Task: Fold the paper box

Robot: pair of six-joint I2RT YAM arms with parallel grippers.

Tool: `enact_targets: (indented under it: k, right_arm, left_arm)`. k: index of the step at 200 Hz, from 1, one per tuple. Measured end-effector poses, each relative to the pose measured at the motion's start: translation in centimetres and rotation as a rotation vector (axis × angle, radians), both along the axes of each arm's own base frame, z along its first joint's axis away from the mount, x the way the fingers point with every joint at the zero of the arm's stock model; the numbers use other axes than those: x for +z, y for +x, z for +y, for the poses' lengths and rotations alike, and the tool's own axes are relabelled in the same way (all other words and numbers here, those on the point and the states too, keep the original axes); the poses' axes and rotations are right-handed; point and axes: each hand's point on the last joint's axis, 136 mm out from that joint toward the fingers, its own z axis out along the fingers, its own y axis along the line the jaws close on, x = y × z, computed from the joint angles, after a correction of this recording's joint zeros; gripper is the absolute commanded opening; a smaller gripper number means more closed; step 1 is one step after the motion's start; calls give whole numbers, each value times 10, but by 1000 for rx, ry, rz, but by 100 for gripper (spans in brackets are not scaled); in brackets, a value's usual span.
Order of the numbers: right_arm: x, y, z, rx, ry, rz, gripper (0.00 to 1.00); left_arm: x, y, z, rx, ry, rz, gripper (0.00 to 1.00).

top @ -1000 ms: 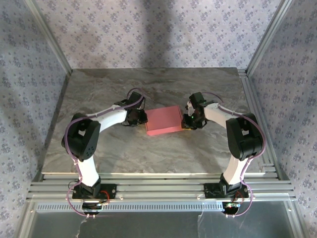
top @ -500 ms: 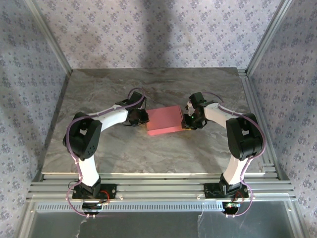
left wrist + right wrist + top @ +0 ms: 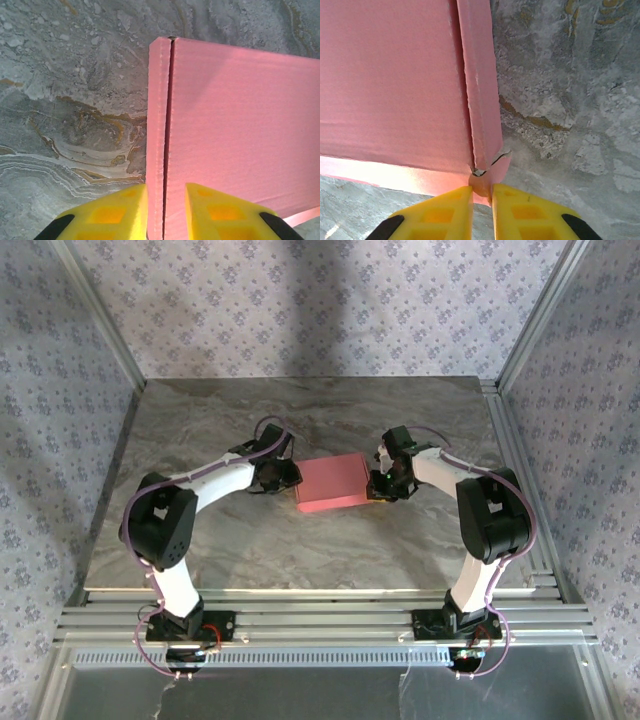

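9 o'clock end of slim pink-red cardboard paper box (image 3: 330,483): left claw (image 3: 166,191), yellow fingers (image 3: 112,212) straddling the end seam; pinching or loose, cannot tell. Box lies flat and closed at centre of grey marbled desk (image 3: 330,410). 3 o'clock end: right claw (image 3: 482,192) clenched on a small pink tab at the box's corner.

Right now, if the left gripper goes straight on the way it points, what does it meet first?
The paper box: its folded end edge sits between the fingers of the left gripper. Beyond it, the table. Depth of contact is unclear.
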Motion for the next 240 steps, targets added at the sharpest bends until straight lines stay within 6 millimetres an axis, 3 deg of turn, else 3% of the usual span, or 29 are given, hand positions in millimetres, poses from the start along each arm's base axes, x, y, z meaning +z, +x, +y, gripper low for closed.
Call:
enact_targets:
  k: [57, 116, 162, 195, 219, 240]
  right_arm:
    - [0, 0, 0, 0, 0, 0, 19]
    - [0, 0, 0, -2, 0, 0, 19]
    - [0, 1, -2, -6, -4, 0, 19]
    - [2, -1, -4, -10, -5, 3, 28]
    - [26, 1, -7, -32, 2, -26, 41]
    - [76, 17, -10, -76, 47, -134, 47]
  left_arm:
    - [-20, -6, -1, -3, 6, 54, 21]
    - [-24, -4, -5, -11, -1, 48, 19]
    - [-22, -3, -11, -19, 6, 32, 0]
    - [-20, -5, -9, -2, 18, 59, 0]
    - [-18, -16, -5, 23, 17, 142, 0]
    - [-10, -24, -7, 50, -28, 225, 0]
